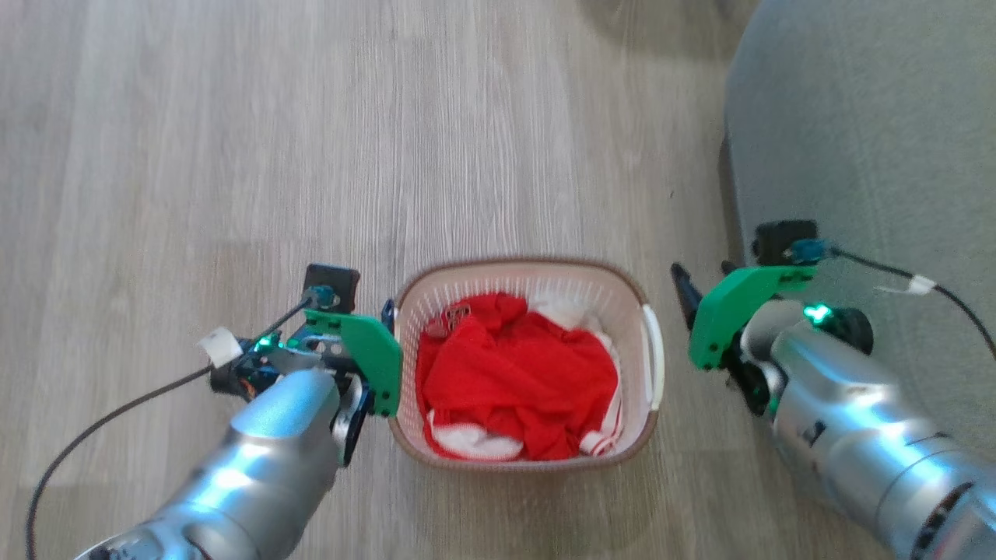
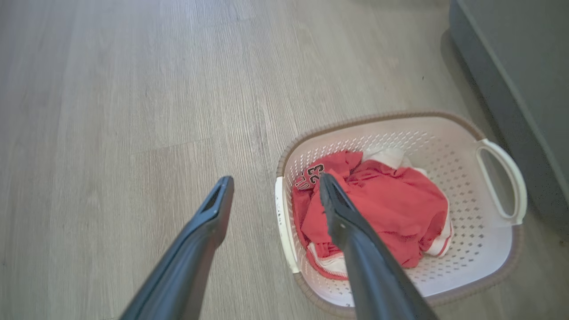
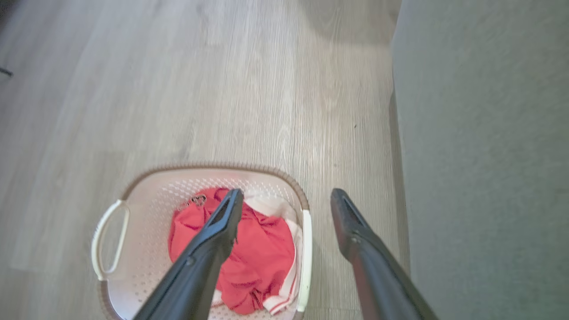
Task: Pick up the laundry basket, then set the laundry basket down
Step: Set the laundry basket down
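The laundry basket [image 1: 498,292] stands on the wooden floor between my two arms, cream-white and perforated, with a brown rim and red-and-white clothes [image 1: 513,373] inside. My left gripper [image 2: 275,180] is open and is just left of the basket, not yet around its left side handle [image 2: 284,231]. My right gripper [image 3: 288,194] is open too, and not yet around the right side handle [image 3: 306,258] either. In the head view the right gripper [image 1: 703,268] sits just right of the basket. Neither gripper holds anything.
A large grey upholstered piece of furniture [image 1: 871,140] rises close to the basket's right side, right behind my right arm. Pale wood floor [image 1: 233,155] spreads ahead and to the left. A black cable [image 1: 93,428] trails from the left wrist.
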Robot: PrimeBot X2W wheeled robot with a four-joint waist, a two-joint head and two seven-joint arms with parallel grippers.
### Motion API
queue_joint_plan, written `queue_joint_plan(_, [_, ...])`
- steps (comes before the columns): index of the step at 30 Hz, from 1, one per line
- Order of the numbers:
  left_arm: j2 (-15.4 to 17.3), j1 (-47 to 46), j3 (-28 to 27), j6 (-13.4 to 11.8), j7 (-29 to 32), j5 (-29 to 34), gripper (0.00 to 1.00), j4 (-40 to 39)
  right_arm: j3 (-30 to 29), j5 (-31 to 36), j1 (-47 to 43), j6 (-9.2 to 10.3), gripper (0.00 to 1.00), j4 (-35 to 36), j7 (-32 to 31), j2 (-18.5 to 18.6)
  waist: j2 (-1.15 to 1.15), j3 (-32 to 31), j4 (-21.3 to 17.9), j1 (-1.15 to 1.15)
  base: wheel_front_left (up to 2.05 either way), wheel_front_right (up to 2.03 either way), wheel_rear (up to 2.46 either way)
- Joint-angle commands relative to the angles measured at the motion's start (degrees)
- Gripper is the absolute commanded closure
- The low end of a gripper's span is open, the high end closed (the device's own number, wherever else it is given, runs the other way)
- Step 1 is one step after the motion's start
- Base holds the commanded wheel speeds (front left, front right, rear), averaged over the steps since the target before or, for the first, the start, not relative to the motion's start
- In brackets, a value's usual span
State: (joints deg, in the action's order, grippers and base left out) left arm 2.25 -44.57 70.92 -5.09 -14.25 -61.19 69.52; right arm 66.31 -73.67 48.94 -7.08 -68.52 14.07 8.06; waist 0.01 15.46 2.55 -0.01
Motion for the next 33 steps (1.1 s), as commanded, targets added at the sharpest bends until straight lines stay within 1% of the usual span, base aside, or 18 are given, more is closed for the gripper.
queue_joint_plan(1, [1.12, -1.8, -2.13, -0.53, -0.67, -0.02, 0.0, -1.1, -1.11, 0.07, -0.37, -0.41, 0.0, 1.23, 0.87, 0.91, -0.01, -4.04, -0.6, 0.01, 0.0, 0.0, 0.0])
queue_joint_plan(3, [2.52, -2.19, -5.64, -2.17, -0.7, 1.83, 0.0, -4.98, -4.92, 2.38, -0.01, -0.41, 0.0, 3.8, 0.9, 2.43, -0.01, -5.51, -0.77, 0.01, 0.0, 0.0, 0.0])
queue_joint_plan(5, [4.4, -1.13, -9.83, -4.17, -0.72, 5.11, 0.0, -10.07, -9.36, 6.4, -0.57, -0.41, 0.0, 6.8, 0.91, 3.83, -0.01, -6.87, -0.97, 0.01, 0.0, 0.0, 0.0])
queue_joint_plan(9, [8.01, 4.17, -17.79, -8.66, -0.73, 14.31, 0.0, -20.82, -21.98, 17.29, -4.57, -0.41, 0.0, 15.28, 0.92, 5.88, -0.01, -9.13, -1.45, 0.01, 0.0, 0.0, 0.0])
queue_joint_plan(12, [9.81, 9.61, -25.52, -11.39, -0.73, 20.81, 0.0, -29.82, -33.24, 27.08, -10.46, -0.41, 0.0, 23.23, 0.92, 5.87, -0.01, -10.71, -1.68, 0.01, 0.0, 0.0, 0.0])
queue_joint_plan(14, [10.14, 13.57, -30.55, -12.17, -0.73, 25.02, 0.0, -35.96, -40.3, 33.53, -15.21, -0.41, 0.0, 29.19, 0.92, 4.76, -0.01, -11.45, -1.72, 0.01, 0.0, 0.0, 0.0])
queue_joint_plan(17, [9.56, 19.46, -37.54, -11.89, -0.74, 31.21, 0.0, -44.81, -48.31, 41.63, -22.2, -0.41, 0.0, 38.2, 0.92, 1.94, -0.01, -12.26, -1.67, 0.01, 0.0, 0.0, 0.0])
queue_joint_plan(20, [7.81, 24.78, -43.96, -10.53, -0.74, 37.04, 0.0, -52.75, -52.63, 47.66, -27.78, -0.41, 0.0, 46.29, 0.92, -0.56, -0.01, -12.8, -1.56, 0.01, 0.0, 0.0, 0.0])
queue_joint_plan(22, [6.04, 27.88, -47.64, -8.81, -0.74, 40.12, 0.0, -57.22, -53.92, 50.39, -30.62, -0.41, 0.0, 50.74, 0.92, -1.55, -0.01, -13.02, -1.47, 0.01, 0.0, 0.0, 0.0])
queue_joint_plan(25, [3.72, 31.86, -51.96, -5.92, -0.74, 44.45, 0.0, -62.45, -54.86, 52.78, -34.07, -0.41, 0.0, 56.25, 0.93, -2.66, -0.01, -13.38, -1.27, 0.01, 0.0, 0.0, 0.0])
queue_joint_plan(29, [1.62, 36.14, -56.44, -2.72, -0.74, 47.82, 0.0, -66.41, -54.7, 54.68, -37.77, -0.41, 0.0, 61.49, 0.93, -3.52, -0.01, -13.84, -1.09, 0.01, 0.0, 0.0, 0.0])
queue_joint_plan(30, [1.62, 36.14, -56.44, -2.72, -0.74, 47.82, 0.0, -66.41, -54.7, 54.68, -37.77, -0.41, 0.0, 61.49, 0.93, -3.52, -0.01, -13.84, -1.09, 0.01, 0.0, 0.0, 0.0])
queue_joint_plan(33, [0.93, 38.48, -58.51, -1.61, -0.74, 49.68, 0.0, -67.74, -54.21, 55.56, -40.42, -0.41, 0.0, 62.7, 0.93, -3.89, -0.01, -14.06, -0.93, 0.01, 0.0, 0.0, 0.0])
